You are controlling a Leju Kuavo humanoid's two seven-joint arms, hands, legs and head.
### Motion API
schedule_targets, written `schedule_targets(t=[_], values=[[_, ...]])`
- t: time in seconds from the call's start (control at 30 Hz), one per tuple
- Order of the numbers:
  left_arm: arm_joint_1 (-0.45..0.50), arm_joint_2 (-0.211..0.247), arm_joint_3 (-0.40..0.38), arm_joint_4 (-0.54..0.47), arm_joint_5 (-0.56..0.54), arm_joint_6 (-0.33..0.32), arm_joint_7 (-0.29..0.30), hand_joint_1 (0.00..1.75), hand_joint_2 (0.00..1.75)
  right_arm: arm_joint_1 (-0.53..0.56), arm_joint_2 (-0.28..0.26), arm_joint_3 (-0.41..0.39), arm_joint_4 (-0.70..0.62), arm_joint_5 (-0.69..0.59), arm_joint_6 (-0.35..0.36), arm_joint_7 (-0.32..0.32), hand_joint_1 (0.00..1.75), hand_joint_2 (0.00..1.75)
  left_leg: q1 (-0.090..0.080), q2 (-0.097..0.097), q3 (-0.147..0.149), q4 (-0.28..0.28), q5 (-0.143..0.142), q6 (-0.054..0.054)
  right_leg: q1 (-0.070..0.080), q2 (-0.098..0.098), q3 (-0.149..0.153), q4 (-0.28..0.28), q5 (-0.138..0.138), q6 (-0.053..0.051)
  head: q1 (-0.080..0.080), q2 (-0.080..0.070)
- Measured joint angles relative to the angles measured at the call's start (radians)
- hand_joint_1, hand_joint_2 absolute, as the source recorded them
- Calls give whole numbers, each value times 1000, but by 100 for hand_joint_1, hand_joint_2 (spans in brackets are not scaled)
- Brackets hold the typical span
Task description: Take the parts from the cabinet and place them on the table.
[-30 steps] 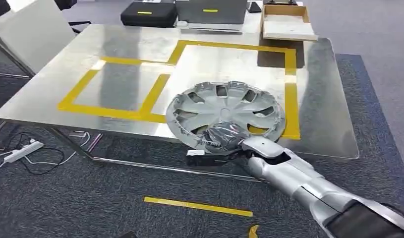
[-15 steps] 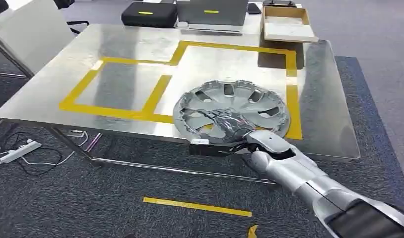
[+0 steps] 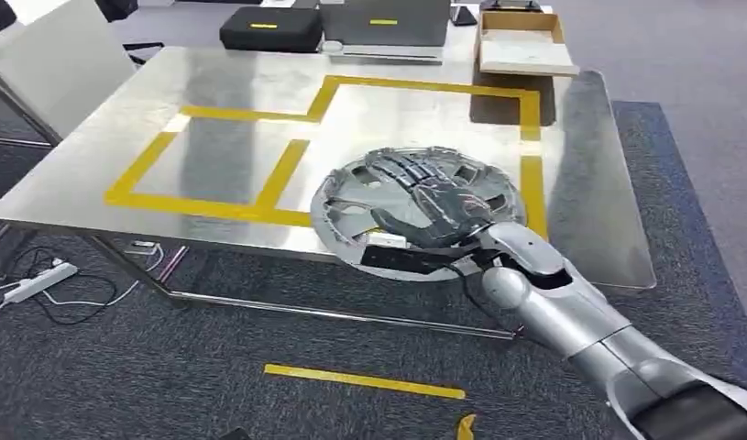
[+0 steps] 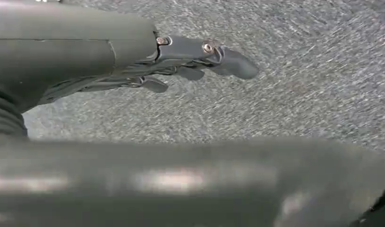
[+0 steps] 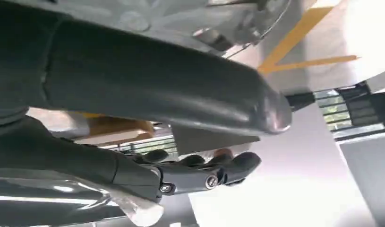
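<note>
Since the earlier frames your right hand has slid forward from the near rim of the hubcap to lie across its face. The silver hubcap lies at the table's near edge, inside the right-hand rectangle of yellow tape, its near rim overhanging that edge slightly and its right rim just beside the tape's right strip. Open tabletop extends ahead and to the left of it, across a second taped rectangle. At the far edge sit a black case, a grey laptop and a cardboard box, all well apart from the hubcap. On the carpet below you see a white power strip with cables at left and a yellow floor strip in front.

Your right arm reaches in from lower right, its forearm rising over the table edge. The hand's fingers lie extended over the hubcap's face; in the right wrist view the thumb runs beside the hubcap's rim with the fingers on its other side, so the hand holds the part at its near rim. Your left hand hangs over grey carpet, fingers loosely apart, holding nothing.
</note>
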State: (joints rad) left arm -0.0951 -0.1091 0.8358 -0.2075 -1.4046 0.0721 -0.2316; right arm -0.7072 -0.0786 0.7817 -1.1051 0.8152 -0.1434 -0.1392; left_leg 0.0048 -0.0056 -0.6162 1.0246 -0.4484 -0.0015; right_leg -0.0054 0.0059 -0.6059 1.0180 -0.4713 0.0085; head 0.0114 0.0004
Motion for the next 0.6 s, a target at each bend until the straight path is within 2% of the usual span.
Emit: schedule_targets(t=[0.03, 0.07, 0.13, 0.17, 0.2, 0.23, 0.27, 0.33, 0.37, 0.4, 0.5, 0.53, 0.57, 0.6], values=[[1, 0, 0, 0, 0, 1, 0, 0, 0, 0, -2, -6, -11, 0, 0, 0, 0, 0, 2, 1, -5, 11, -13, -5, -4, -1, 2, -3, 4, -6, -2, 0], [2, 0, 0, 0, 0, 2, 0, 0, 0, -1, -3, -10, -22, 0, -1, 0, 0, 0, 2, 1, -19, 49, -45, -10, -5, 0, 1, -3, 4, -12, -8, 0], [1, -2, 0, 0, 0, 2, 0, 0, 0, 3, -5, -12, -37, 0, -2, 0, 0, 0, 4, 1, -80, 204, -125, -16, -3, 0, 1, -3, 5, -17, -9, 0], [2, -3, 0, 0, 0, 2, 0, 0, 0, 9, -7, -13, -40, 0, -2, 1, 0, 0, 4, 1, -107, 273, -152, -16, -2, -1, 1, -2, 6, -18, -9, 0], [3, -3, 0, 0, 0, 2, 1, 0, 0, 15, -8, -16, -42, 0, -2, 1, 0, 0, 4, 2, -117, 304, -160, -16, 0, -1, 0, -2, 7, -19, -8, 0], [4, -3, 0, 0, 1, 4, 3, 0, 0, 19, -10, -17, -46, 0, -3, 1, 0, 0, 4, 1, -107, 291, -145, -14, 1, -1, -1, -1, 9, -19, -8, 0], [4, -3, 0, 0, 4, 5, 5, 0, 0, 21, -13, -18, -52, 0, -3, 1, 0, 0, 4, 1, -80, 243, -114, -10, 2, -1, -2, -1, 10, -18, -9, 0], [2, -2, 0, 0, 7, 11, 7, 0, 0, 21, -16, -24, -63, 0, -3, 2, 0, 0, 1, 1, 13, 71, -34, 5, 4, 0, -1, -1, 13, -16, -9, 0], [0, -2, 0, 0, 8, 14, 8, 0, 0, 22, -17, -28, -69, 0, -3, 3, 0, 0, -2, 1, 40, 14, -35, 12, 4, 0, -2, -1, 15, -13, -8, 0], [-1, -2, 0, 0, 8, 14, 9, 0, 0, 21, -18, -28, -71, 1, -3, 3, 0, 0, -5, 2, 47, 2, -37, 11, 11, 0, -6, -1, 16, -9, -8, 0], [3, -2, 0, 0, 14, 17, 10, 0, 0, 33, -34, -32, -77, 3, -6, 7, 0, 0, -10, 0, 38, -5, -24, 23, 4, -2, -13, -5, 31, 11, -8, 0], [4, -7, 0, 0, 15, 17, 10, 0, 0, 34, -42, -36, -79, 1, -8, 8, 0, 0, -3, 3, 37, -16, -13, 28, 4, -1, -19, -2, 25, 15, -8, 0], [3, -6, 0, 0, 16, 18, 10, 0, 0, 34, -50, -40, -82, -2, -12, 10, 0, 0, -2, 4, 30, -18, -4, 32, 3, -2, -36, 16, -8, 21, -5, 0], [3, -5, 0, 0, 16, 19, 10, 0, 0, 34, -60, -49, -86, -5, -16, 10, 0, 0, -2, 4, 23, -18, 2, 40, 2, -2, -52, 70, -60, 27, -3, 0]])
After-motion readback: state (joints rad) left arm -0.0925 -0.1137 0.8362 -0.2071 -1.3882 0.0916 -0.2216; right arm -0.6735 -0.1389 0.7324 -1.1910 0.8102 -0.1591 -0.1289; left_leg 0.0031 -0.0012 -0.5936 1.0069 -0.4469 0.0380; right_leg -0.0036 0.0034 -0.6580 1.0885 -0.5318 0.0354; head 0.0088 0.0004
